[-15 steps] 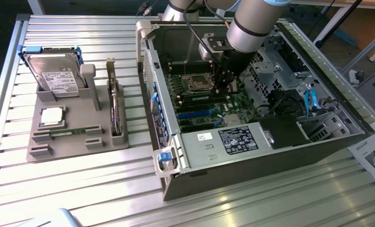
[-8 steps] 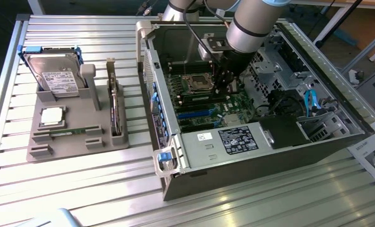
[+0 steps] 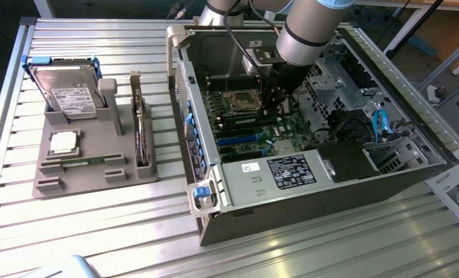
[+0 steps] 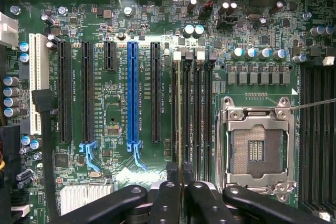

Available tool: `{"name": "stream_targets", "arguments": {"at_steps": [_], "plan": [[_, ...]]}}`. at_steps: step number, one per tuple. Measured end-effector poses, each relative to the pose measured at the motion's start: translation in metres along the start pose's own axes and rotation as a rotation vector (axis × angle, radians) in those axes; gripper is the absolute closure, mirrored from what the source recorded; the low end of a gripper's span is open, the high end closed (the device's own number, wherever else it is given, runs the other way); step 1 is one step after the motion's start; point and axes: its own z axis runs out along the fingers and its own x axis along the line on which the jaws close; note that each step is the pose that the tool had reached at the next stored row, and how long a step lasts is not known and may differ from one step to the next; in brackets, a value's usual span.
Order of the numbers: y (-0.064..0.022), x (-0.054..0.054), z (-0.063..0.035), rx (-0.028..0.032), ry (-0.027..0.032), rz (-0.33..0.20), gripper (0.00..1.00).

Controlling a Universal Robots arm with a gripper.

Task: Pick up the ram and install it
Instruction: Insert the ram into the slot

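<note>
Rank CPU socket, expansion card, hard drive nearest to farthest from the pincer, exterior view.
1. CPU socket: inside the case, right beside the pincer.
2. Expansion card: on edge in the grey holder, outside the case, exterior view's left.
3. Hard drive: standing in the holder, farthest left.

Hard drive [image 3: 69, 92], processor [image 3: 65, 142], computer case [image 3: 291, 214]
</note>
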Motion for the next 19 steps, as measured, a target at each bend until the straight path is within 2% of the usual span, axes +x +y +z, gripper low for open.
{"name": "stream_targets", "arguments": {"at_steps": [9, 15, 19], "plan": [[0.0001, 0.000, -0.0041, -0.0001, 0.0003, 0.000, 0.88], [0.0002, -0.001, -0.0140, -0.0001, -0.0001, 0.000, 0.88], [0.0004, -0.001, -0.0272, -0.0003, -0.0001, 0.000, 0.88]]}}
